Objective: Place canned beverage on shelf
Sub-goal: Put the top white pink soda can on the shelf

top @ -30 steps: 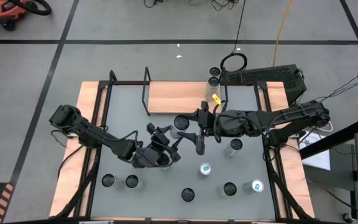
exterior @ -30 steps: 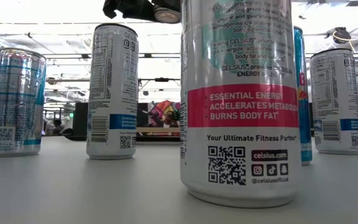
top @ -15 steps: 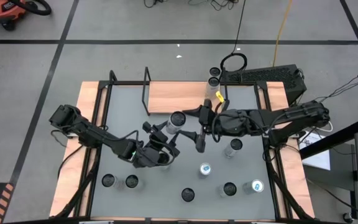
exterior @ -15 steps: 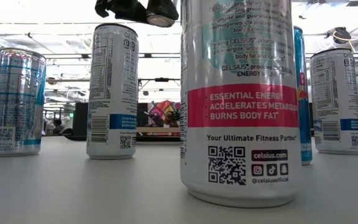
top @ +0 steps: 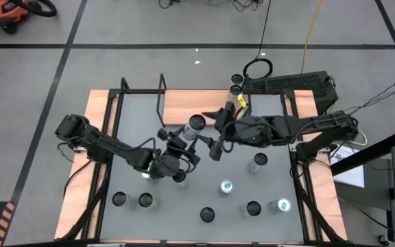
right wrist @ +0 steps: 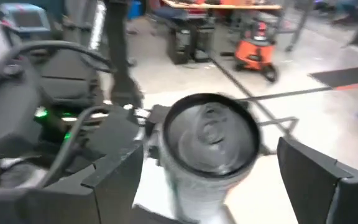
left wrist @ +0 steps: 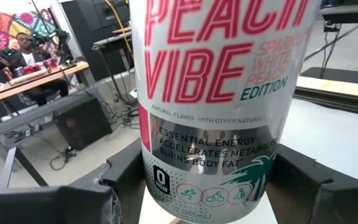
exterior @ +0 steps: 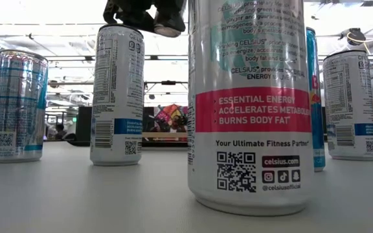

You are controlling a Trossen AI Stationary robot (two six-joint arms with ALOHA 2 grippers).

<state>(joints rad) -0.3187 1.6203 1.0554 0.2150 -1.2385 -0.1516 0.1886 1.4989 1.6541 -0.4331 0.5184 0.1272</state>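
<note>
The white-and-pink canned beverage (top: 193,126), clamped between the left gripper's (top: 181,142) fingers, is tilted top-first toward the right gripper's (top: 219,130) parted fingers, beside the light-wood shelf (top: 194,106).

High cam looks straight down on the whole table (top: 115,185). Low cam sits at tabletop level, almost touching a can (exterior: 251,103), facing the room. Left wrist cam stares close-up at the held can (left wrist: 216,93); right wrist cam sees that same can's top (right wrist: 211,135) from just beyond it.
</note>
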